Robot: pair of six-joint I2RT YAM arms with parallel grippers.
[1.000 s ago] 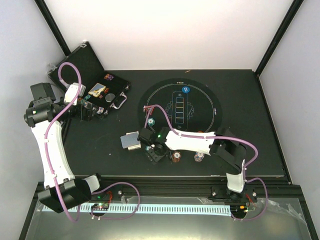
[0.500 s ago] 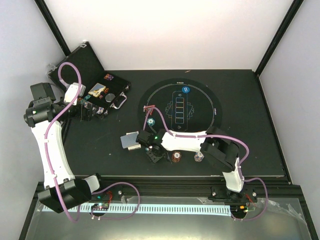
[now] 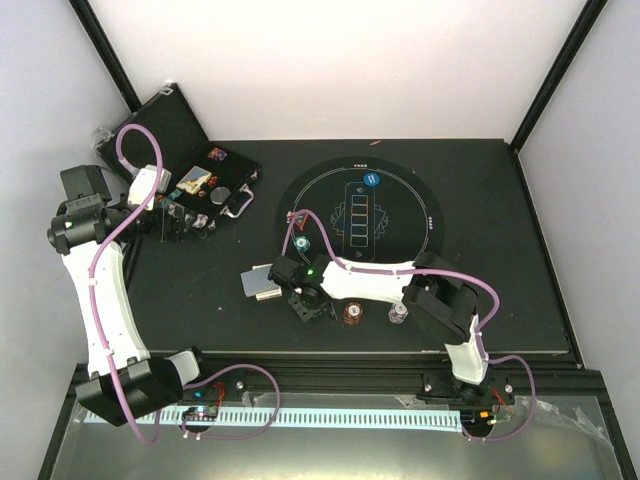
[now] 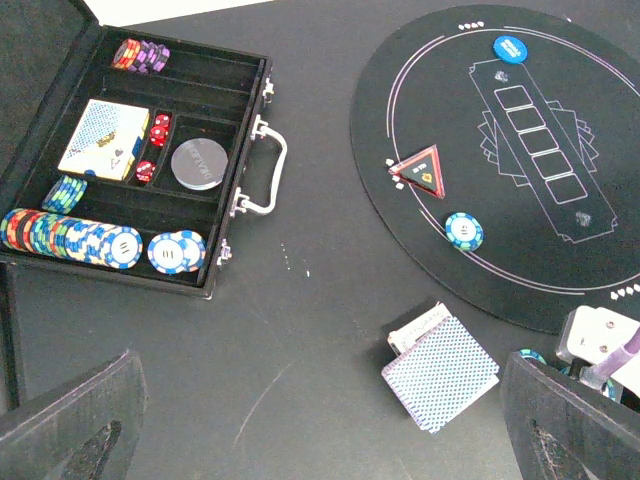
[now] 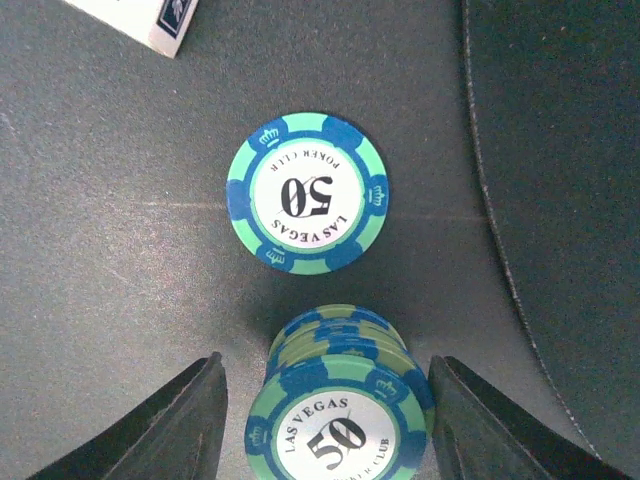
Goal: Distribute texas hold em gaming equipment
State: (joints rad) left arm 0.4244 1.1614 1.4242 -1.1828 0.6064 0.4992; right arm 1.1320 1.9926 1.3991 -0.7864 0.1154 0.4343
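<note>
In the right wrist view a stack of teal chips (image 5: 340,400) stands on the table between the fingers of my right gripper (image 5: 325,425). The gripper is open, with a small gap on the left of the stack and the right finger right up against it. A single teal chip (image 5: 307,193) lies flat just beyond it. From above, the right gripper (image 3: 308,305) is right of the blue-backed card deck (image 3: 262,282), with a brown-red chip stack (image 3: 352,314) and a white-grey stack (image 3: 398,315) further right. The left gripper (image 3: 180,222) hangs wide open by the case, holding nothing. In its wrist view the deck (image 4: 440,372) lies ahead.
The open black case (image 4: 240,190) holds chips, cards and dice at the back left. On the round mat (image 3: 400,215) lie a red triangle marker (image 4: 420,170), a teal chip (image 4: 464,231) and a blue disc (image 4: 511,47). The mat's edge (image 5: 500,260) runs close on the right.
My right gripper has shifted a little left toward the deck and its jaws have narrowed around the teal stack. The left arm has not moved.
</note>
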